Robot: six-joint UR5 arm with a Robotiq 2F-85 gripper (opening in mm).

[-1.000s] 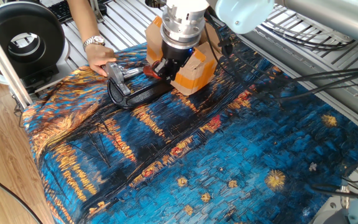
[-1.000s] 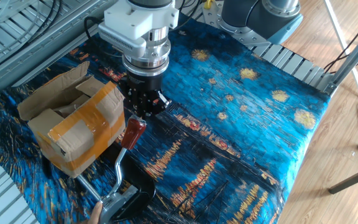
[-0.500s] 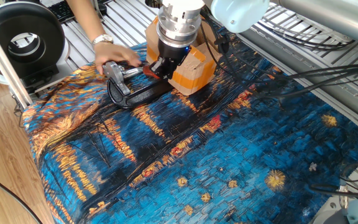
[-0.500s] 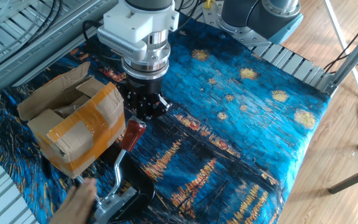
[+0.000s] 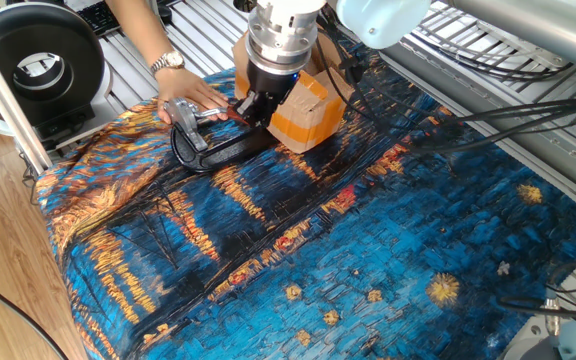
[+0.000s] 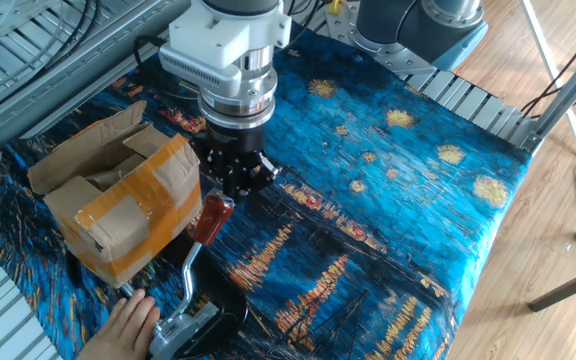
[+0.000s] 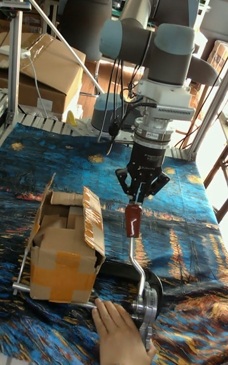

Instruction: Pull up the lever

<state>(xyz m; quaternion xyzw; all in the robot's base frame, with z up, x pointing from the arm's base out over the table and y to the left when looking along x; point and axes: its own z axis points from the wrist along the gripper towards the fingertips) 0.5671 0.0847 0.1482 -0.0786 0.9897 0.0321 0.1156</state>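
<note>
Worktop (image 6: 438, 200) carried a blue-and-gold painted-night cloth across its whole top; slatted metal showed past the cloth edges, wooden floor beyond that. Cables and a black round unit (image 5: 30, 62) lay off the worktop's edge in one fixed view.

UR5 arm (image 7: 158, 54) reached down over the worktop edge where the cardboard box (image 6: 118, 215) sat, orange tape around it, flaps open.

A person's hand (image 7: 123, 330) rested on the silver bracket (image 7: 147, 311), apparently steadying it against the black curved base.

Lever (image 7: 134, 251) stood just beside the box, rod rising from the bracket at a slant, red-brown knob (image 6: 214, 217) at the top.

Pincer (image 7: 140, 192) sat right over the knob, fingers (image 7: 123, 180) drawn in close in the tall fixed view, tips at the knob's upper end. Clamped, as far as the tall view showed.

Judgement: step in hand was moving the lever by its gripped knob. Done well, the fingers would stay closed around the knob and follow the hinge's arc rather than pull straight up. Risks: knob slipping out; hand close to the bracket.
</note>
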